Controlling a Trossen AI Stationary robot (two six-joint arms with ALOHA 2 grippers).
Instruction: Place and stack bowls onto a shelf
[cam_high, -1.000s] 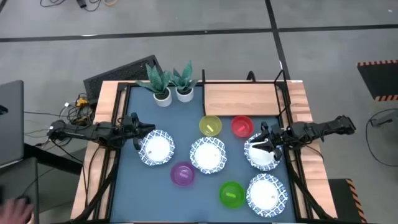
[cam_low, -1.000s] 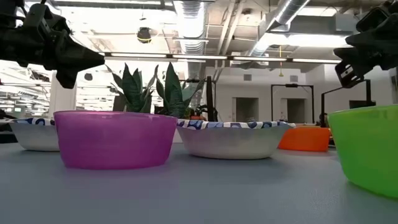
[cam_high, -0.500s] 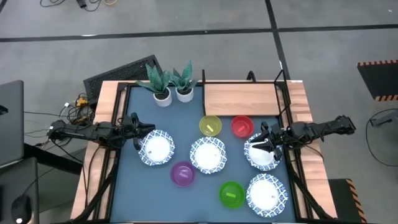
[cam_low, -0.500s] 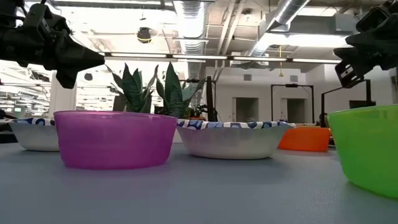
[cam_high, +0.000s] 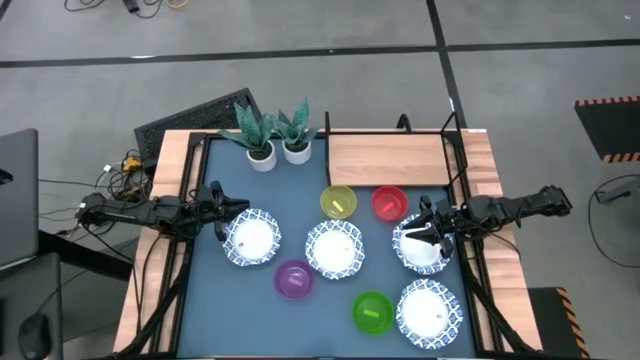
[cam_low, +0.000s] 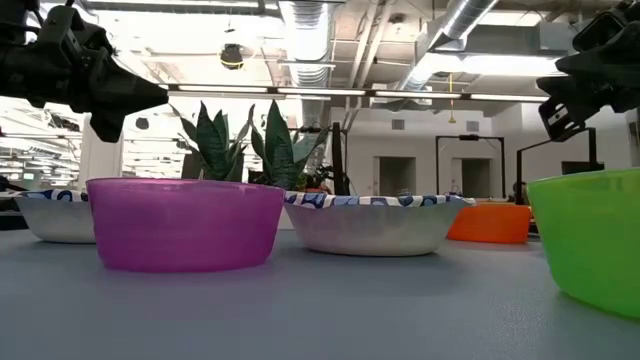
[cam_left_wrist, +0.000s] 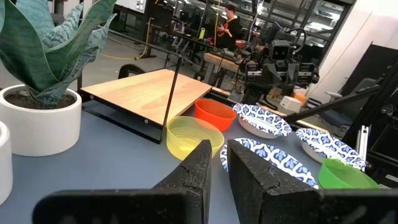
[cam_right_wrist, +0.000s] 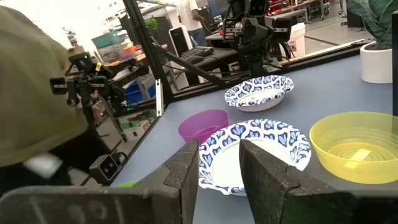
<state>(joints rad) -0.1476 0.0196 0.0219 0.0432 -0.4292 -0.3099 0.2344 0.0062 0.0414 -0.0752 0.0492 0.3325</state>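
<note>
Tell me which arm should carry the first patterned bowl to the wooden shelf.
Probably the right. The right gripper hovers over a white blue-rimmed bowl just in front of the light wooden shelf board. The left gripper sits at the far-side patterned bowl, with the two plant pots off to the side.

Blue-patterned white bowls (cam_high: 333, 248); yellow bowl (cam_high: 338, 202), seemingly orange-red bowl (cam_high: 389, 203).

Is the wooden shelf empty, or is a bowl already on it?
Empty: the shelf shows only bare wood, and the yellow bowl stands on the table before it.
</note>
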